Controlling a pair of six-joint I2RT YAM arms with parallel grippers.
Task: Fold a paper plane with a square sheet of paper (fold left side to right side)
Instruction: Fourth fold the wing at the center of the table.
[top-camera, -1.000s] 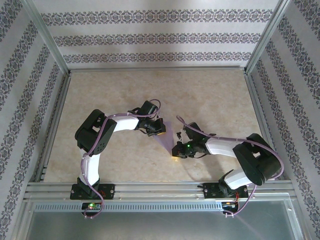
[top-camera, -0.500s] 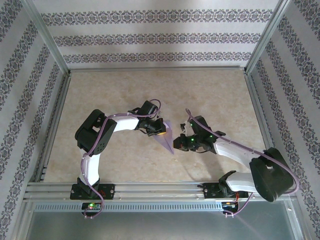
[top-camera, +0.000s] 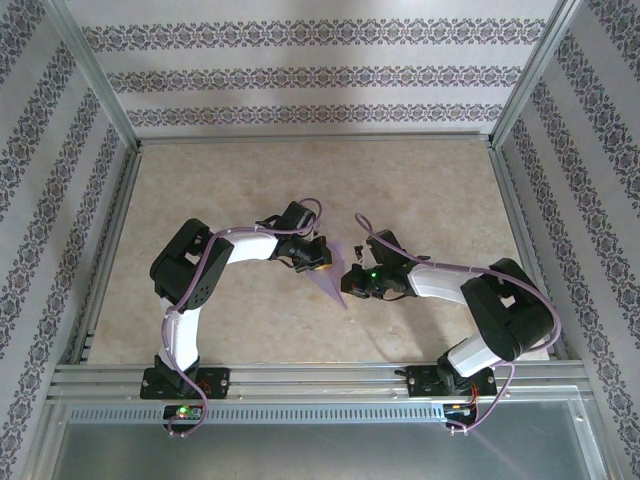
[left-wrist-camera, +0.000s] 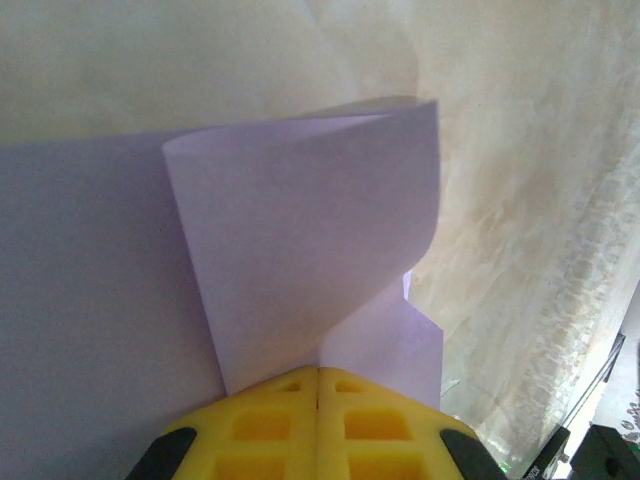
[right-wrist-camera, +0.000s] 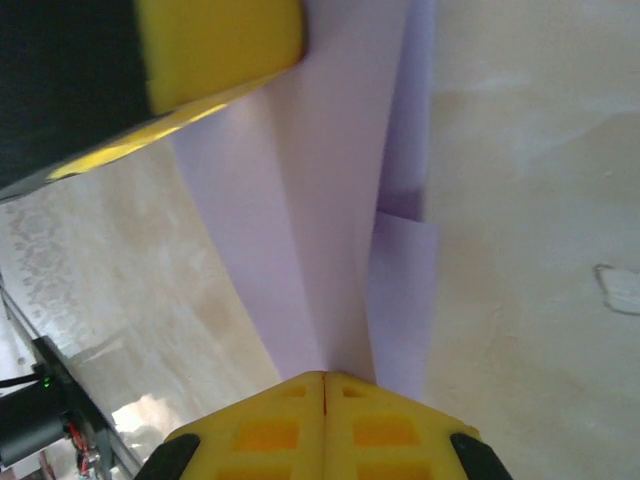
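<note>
Table (top-camera: 420, 190): beige top, with both arm bases at its near edge.
Lavender paper sheet (top-camera: 326, 286): part-folded, near the table's middle and held down by the left gripper, probably so one side can be carried across for creasing.
Left gripper (left-wrist-camera: 318, 384): yellow pads pressed together, pressing the sheet down.
Right gripper (right-wrist-camera: 325, 384): closed likewise, moving along the sheet without holding it, apparently for creasing.

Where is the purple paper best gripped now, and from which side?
Pinch the purple paper at its thin edges, from the side; it is curled and raised, so the edges stand free.
</note>
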